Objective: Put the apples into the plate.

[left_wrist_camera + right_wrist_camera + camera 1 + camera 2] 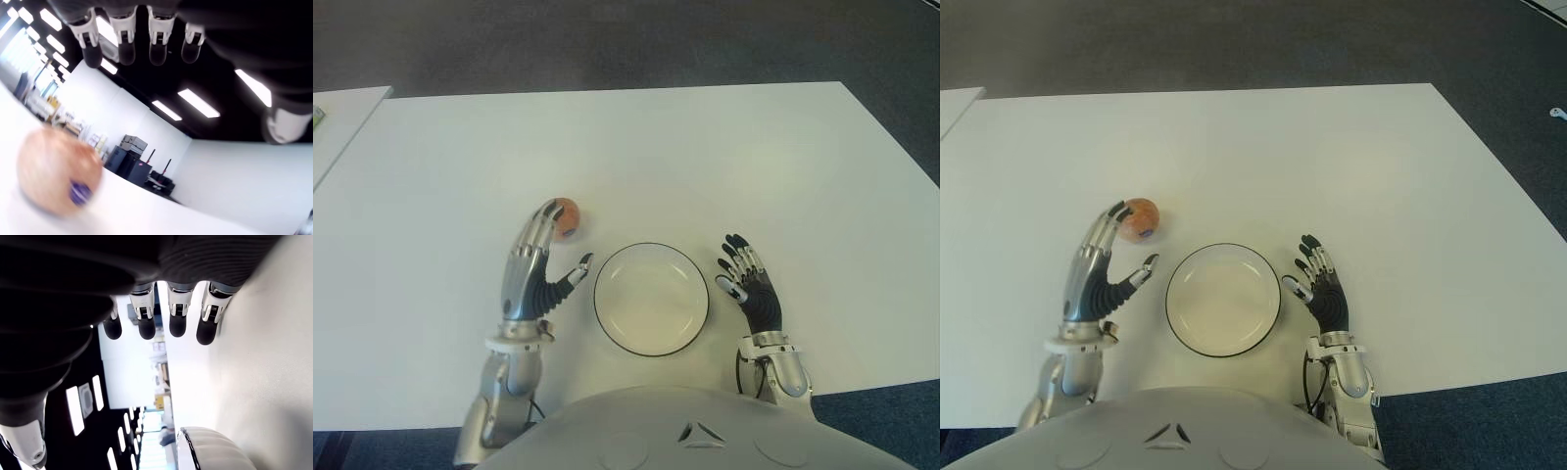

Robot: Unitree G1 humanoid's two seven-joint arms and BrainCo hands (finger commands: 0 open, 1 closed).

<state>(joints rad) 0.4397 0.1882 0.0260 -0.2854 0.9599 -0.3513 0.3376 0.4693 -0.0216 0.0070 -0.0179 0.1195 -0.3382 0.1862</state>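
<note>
While both hands' fingers point(536, 233) spread, apple point(566, 216) on white table point(705, 157), dark floor point(607, 44).

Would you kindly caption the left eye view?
Open left hand reaches the apple beside the empty plate; right hand idle.

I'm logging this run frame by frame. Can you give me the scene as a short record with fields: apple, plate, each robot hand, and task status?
apple: one apple on the white table, outside the plate, with a blue sticker
plate: white plate with dark rim, nothing in it, between the hands
left robot hand: left robot hand open, fingertips beside the apple, not grasping it
right robot hand: right robot hand open, beside the plate on its right
task status: apple not yet in the plate
</note>
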